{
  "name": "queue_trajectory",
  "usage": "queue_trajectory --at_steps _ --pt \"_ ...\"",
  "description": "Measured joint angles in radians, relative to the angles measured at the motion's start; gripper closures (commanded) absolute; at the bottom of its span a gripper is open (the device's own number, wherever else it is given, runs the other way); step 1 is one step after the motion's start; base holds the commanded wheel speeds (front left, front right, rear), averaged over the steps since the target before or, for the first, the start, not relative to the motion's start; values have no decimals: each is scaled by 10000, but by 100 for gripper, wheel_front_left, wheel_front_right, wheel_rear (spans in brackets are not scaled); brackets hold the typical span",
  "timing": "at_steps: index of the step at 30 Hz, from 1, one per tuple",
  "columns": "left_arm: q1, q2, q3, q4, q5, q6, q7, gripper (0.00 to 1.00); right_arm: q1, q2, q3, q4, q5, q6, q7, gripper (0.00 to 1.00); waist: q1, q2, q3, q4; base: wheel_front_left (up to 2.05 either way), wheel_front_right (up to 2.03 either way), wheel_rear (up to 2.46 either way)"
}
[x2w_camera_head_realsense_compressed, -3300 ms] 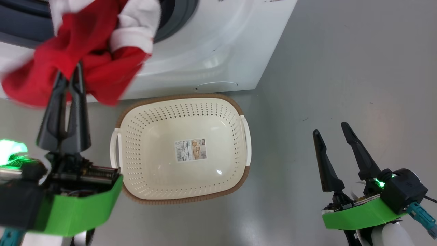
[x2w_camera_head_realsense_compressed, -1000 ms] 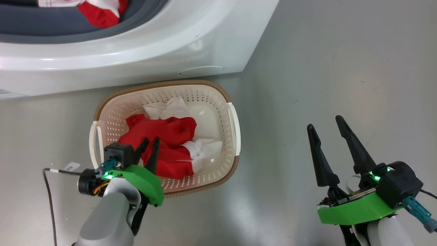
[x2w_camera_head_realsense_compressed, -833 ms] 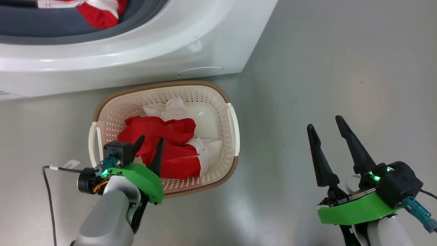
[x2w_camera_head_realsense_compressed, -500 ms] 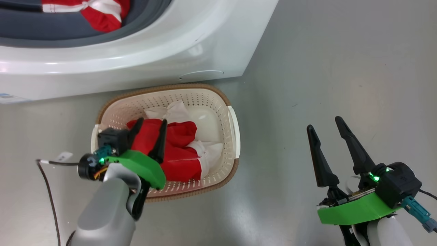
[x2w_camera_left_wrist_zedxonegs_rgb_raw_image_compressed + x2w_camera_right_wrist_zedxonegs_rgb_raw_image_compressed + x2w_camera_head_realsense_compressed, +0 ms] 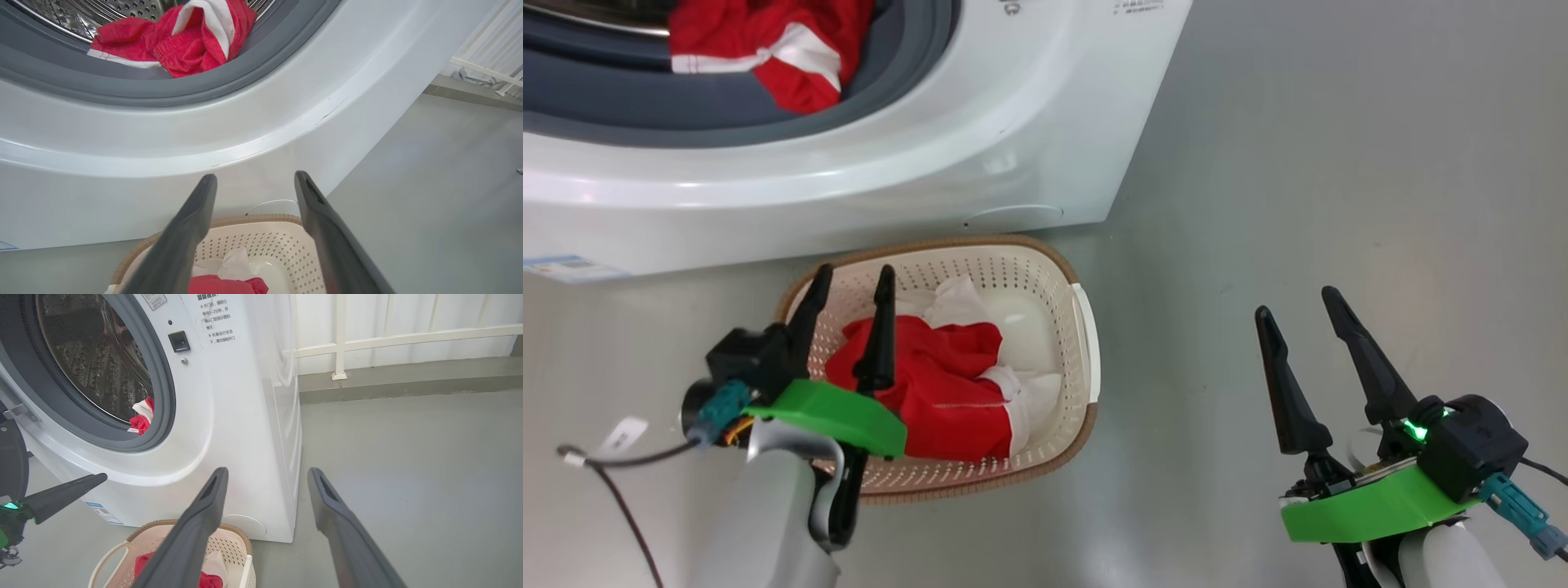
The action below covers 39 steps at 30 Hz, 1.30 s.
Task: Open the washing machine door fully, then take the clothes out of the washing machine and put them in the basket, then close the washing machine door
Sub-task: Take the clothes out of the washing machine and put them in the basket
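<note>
Hovering open, empty, over left rim of basket [image 5: 1013,242]: left gripper [image 5: 854,271]; clothes [image 5: 184,45] in drum [image 5: 77,12] are looking soft, light, so pinch a fold.

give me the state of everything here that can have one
washing machine, opening uncovered, one red garment at its mouth
basket, upright on the floor, holding a red and white garment
left gripper, open, empty, over the basket
right gripper, open, empty

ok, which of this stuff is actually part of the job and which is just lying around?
Job: washing machine, clothes in the drum, clothes in the basket, basket, left gripper, right gripper.
Just there: railing, tagged cable, floor.
</note>
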Motion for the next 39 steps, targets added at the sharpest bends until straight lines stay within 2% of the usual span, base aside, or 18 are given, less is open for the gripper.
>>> queue_trajectory --at_steps 13,25,31,39 --pt "1861 8 851 -3218 610 541 -12 0 346 2 50 127 0 0 0 0 0 0 -807 -22 0 0 0" --pt "3409 92 1129 -4844 583 1369 -56 0 858 4 29 238 4 0 0 0 0 0 -1848 -79 0 0 0" --pt "4370 253 1221 -5787 610 1760 299 0 1239 10 17 295 56 0 0 0 0 0 -2542 -116 0 0 0" --pt "5102 290 1200 -6353 610 1960 520 0 1638 13 -75 272 104 0 0 0 0 0 -3041 -143 0 0 0"
